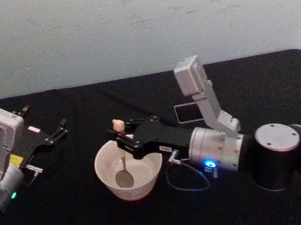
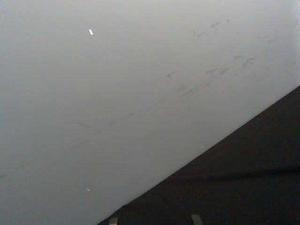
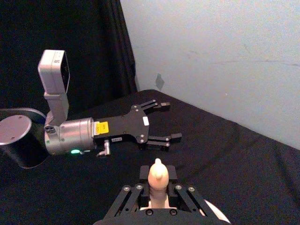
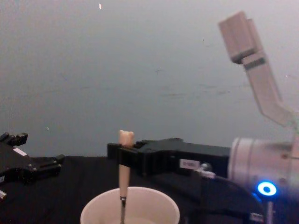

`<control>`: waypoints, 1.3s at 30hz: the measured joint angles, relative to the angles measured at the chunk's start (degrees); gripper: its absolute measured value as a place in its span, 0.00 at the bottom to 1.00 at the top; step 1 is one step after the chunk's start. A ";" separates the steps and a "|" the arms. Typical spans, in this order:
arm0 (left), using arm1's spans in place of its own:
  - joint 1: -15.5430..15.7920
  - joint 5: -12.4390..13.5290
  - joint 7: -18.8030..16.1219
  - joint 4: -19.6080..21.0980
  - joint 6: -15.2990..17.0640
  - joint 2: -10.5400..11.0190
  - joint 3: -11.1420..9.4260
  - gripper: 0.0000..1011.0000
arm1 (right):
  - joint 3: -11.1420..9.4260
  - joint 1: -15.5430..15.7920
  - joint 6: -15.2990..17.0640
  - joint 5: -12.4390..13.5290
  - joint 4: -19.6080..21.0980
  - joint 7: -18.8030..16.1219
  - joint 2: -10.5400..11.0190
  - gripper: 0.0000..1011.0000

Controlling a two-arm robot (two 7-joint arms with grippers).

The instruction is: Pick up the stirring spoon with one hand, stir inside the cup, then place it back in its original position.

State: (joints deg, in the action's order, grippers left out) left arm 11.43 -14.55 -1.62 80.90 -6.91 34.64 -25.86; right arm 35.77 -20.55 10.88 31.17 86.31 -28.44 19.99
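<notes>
Black table point(image 1: 70, 221), pale wall behind. R gripper point(image 1: 121, 133) clamps spoon point(image 1: 124, 177) upright in cup point(image 1: 113, 188). Head view shows its bowl low inside, chest view the bear top. L gripper point(image 1: 45, 116) parked left, fingers apart.

Backdrop: plain pale grey-white wall point(image 1: 140, 26) across the top of the head view, matte, evenly lit. Bench point(image 1: 87, 224) under black cloth fills the lower half, and the wall rises behind its back edge. Left wrist view: faint dark scuff marks point(image 2: 220, 75) on the wall, upper right of frame. Right wrist view: black curtain point(image 3: 103, 42) hangs upper left, in folds, beside the wall.
</notes>
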 joint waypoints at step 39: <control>0.00 0.00 0.00 0.00 0.00 0.00 0.00 0.99 | -2.84 0.71 -0.71 -2.42 1.64 -1.10 3.40 0.21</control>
State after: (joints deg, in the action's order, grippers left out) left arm 11.43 -14.55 -1.62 80.90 -6.91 34.65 -25.87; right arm 32.93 -19.84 10.17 28.75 87.96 -29.54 23.38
